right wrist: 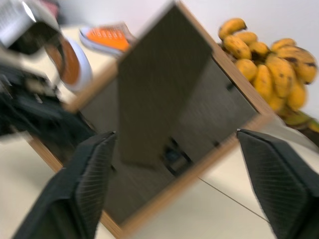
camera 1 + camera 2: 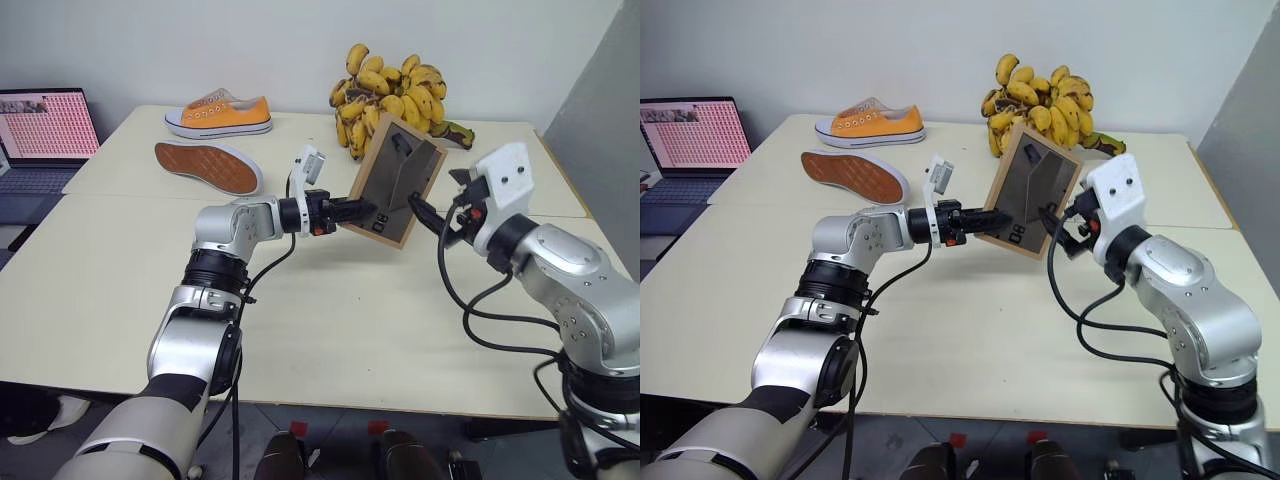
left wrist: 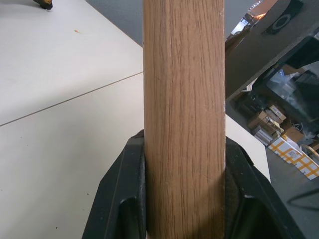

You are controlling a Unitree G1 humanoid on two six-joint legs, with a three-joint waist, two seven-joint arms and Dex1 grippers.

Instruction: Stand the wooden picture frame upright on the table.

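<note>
A pale table (image 2: 330, 330) spreads wide. Held tilted above it is a wooden picture frame (image 2: 398, 182) (grey back and prop stand facing the camera), its edge pinched by the left gripper (image 2: 352, 212). The right gripper (image 1: 184, 189) is spread wide beside it, touching nothing. Bananas (image 2: 395, 92) lie behind.

Wooden picture frame (image 2: 393, 182): light-wood border, dark grey backboard facing the camera, prop stand swung out. Tilted, raised clear of the tabletop (image 2: 330, 310), over its middle toward the far edge. Tabletop pale cream.
</note>
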